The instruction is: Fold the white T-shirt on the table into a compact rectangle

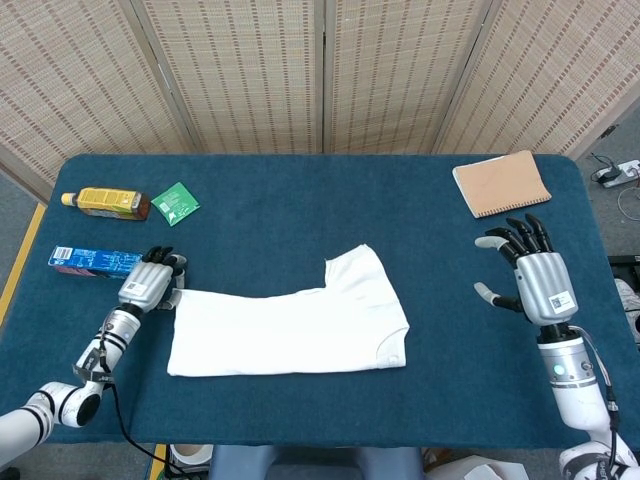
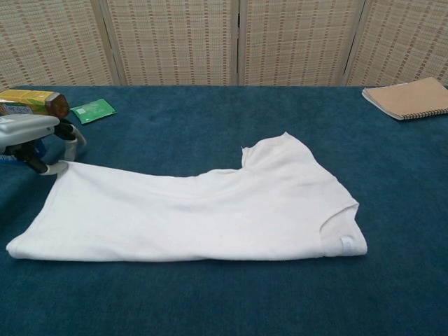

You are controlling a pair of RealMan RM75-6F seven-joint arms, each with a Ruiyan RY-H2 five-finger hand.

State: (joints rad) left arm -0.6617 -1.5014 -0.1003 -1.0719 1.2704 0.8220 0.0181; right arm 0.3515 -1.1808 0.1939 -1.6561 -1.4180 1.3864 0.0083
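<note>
While the left hand (image 1: 150, 286) pinches the T-shirt (image 1: 290, 325) corner, bottle (image 1: 103, 203) and box (image 1: 92, 262) lie near.

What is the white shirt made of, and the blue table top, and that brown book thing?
The white T-shirt looks like soft matte cotton knit: it lies limp, with gentle wrinkles and a stitched hem. The table seems covered in fuzzy blue felt or short carpet, dull and slightly mottled. The notebook appears to have a plain brown card cover, flat and unshiny, with a wire spiral along one edge.
</note>
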